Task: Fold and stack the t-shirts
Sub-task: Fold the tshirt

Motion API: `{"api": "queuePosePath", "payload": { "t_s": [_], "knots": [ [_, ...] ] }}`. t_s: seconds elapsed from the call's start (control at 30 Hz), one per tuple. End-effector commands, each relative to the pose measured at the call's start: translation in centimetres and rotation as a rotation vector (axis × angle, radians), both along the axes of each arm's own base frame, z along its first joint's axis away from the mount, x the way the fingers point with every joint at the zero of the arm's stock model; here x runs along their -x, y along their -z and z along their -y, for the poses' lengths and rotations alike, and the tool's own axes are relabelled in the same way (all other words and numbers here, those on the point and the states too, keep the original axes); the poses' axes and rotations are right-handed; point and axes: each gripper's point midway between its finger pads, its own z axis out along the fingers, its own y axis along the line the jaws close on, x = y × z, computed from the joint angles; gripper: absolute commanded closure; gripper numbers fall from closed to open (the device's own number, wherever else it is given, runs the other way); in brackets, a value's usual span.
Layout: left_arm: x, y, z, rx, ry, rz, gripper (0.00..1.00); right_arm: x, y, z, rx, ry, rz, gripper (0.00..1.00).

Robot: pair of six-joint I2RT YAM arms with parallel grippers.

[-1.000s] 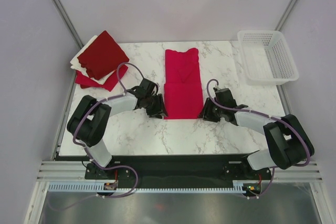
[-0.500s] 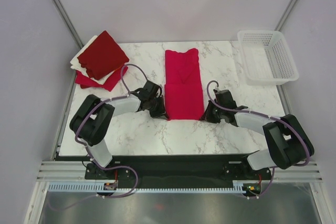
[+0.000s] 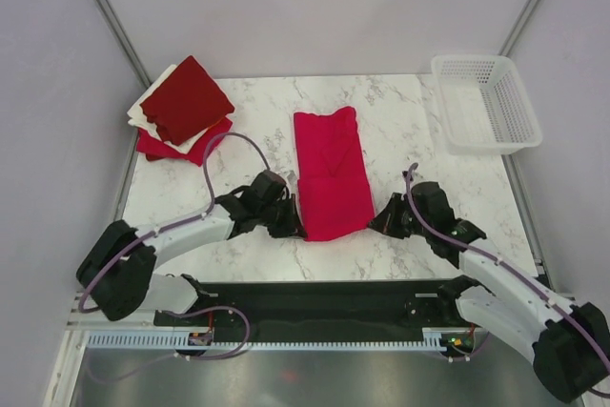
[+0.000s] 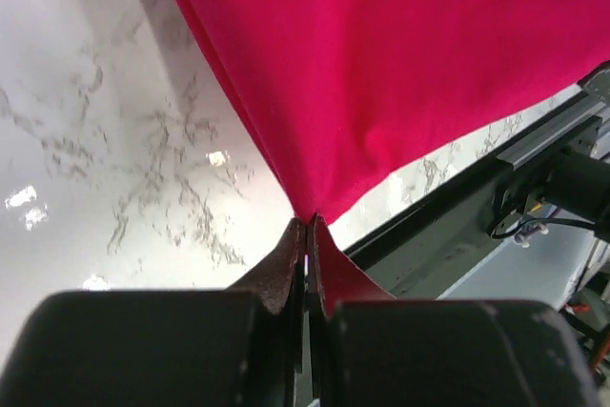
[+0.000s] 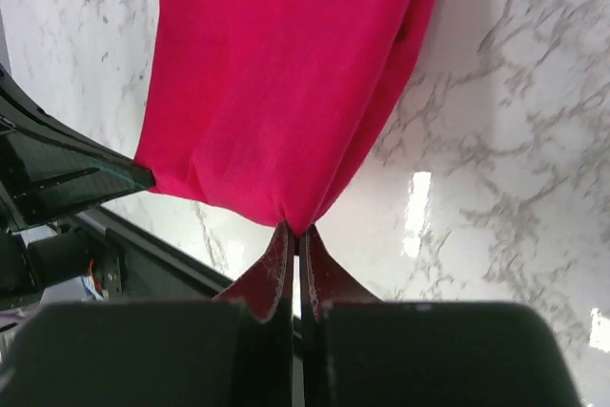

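Note:
A bright crimson t-shirt [image 3: 330,167], folded into a long strip, lies down the middle of the marble table [image 3: 238,131]. My left gripper [image 3: 292,226] is shut on its near left corner, the fabric [image 4: 400,73] pinched between the fingertips [image 4: 307,226]. My right gripper [image 3: 379,223] is shut on the near right corner, where the cloth [image 5: 286,83] gathers into the fingertips [image 5: 294,233]. The near edge is lifted and pulled toward the table's front. A stack of folded t-shirts [image 3: 183,107], dark red over cream and red, sits at the far left corner.
A white lattice basket [image 3: 484,102] stands at the far right corner of the table. The black base rail [image 3: 315,297] runs along the near edge, close behind both grippers.
Both grippers have shut on the crimson shirt's near corners and drawn back toward the front edge, dragging the shirt nearer and slightly askew. Both arms have lifted.

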Motion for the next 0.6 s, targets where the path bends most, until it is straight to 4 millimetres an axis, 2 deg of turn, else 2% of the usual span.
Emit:
{"api": "queuePosePath", "payload": {
  "t_s": [0.0,0.03,0.1,0.13,0.17,0.3,0.4,0.53,0.57],
  "knots": [
    [1.9,-0.4,-1.4,-0.052,-0.047,0.016,0.98,3.2,0.7,-0.4,0.0,0.004,-0.07,1.0],
    [2.4,-0.9,-1.3,-0.022,-0.108,-0.017,0.98,3.5,0.0,-0.5,-0.009,0.002,-0.046,1.0],
    [3.6,-1.3,-1.2,-0.013,-0.108,-0.021,0.98,4.7,-0.2,-0.5,0.0,-0.006,-0.051,1.0],
    [4.0,-1.2,-1.4,-0.014,-0.121,-0.025,0.98,4.8,-1.1,-0.4,-0.022,0.014,-0.024,1.0],
    [4.3,-2.0,-1.3,0.008,-0.121,-0.009,0.98,5.0,-1.4,-0.3,-0.028,0.018,-0.02,1.0],
    [5.4,-3.0,-1.4,0.02,-0.114,0.007,0.98,5.8,-2.6,0.3,-0.034,0.026,-0.003,1.0],
    [5.3,-4.3,-1.0,0.049,-0.111,0.027,0.98,5.7,-3.8,0.3,-0.035,0.018,0.019,1.0],
    [4.4,-7.4,0.0,0.099,-0.114,0.066,0.98,4.7,-5.4,0.5,0.01,0.019,0.048,1.0],
    [4.7,-6.3,-1.7,-0.003,-0.11,0.065,0.98,4.1,-7.1,0.4,0.007,0.023,0.083,1.0]
  ]
}}
